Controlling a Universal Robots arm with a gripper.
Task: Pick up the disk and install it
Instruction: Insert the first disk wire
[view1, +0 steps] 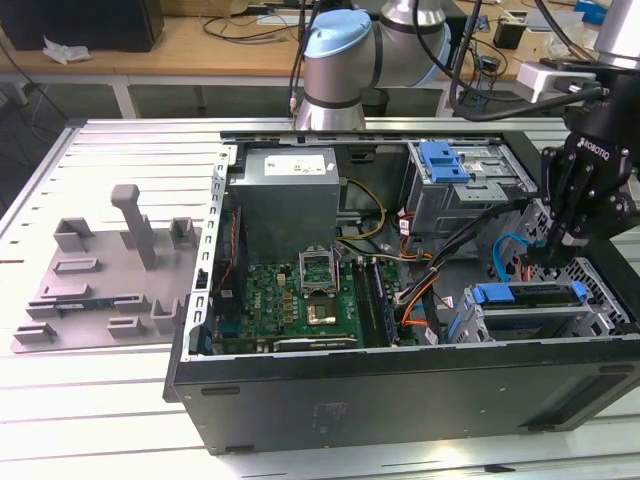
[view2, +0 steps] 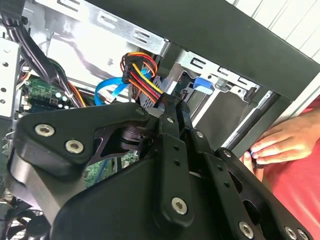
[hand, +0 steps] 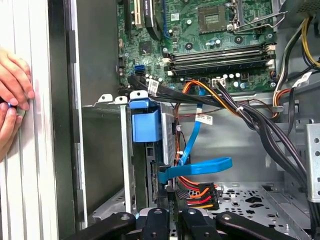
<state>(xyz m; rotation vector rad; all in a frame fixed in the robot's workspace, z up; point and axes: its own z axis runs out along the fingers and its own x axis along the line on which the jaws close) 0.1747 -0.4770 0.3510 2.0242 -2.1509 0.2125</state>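
Seemingly cables (hand: 250, 117) crowd the gripper (hand: 171, 220)

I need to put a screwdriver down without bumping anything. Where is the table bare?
The slatted table is bare nearer the camera than the grey fixture, at the exterior view's left of the computer case, and beyond that fixture too. Inside the case it is crowded: cables fill the gap between motherboard and drive cage.

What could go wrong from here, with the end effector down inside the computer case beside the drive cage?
1. The end effector sits close to the blue data cable and the red-orange-yellow power wires. Any move could snag them or pull them loose.
2. A person's hand is over the table beyond the edge of the case, so a sideways swing might strike it.
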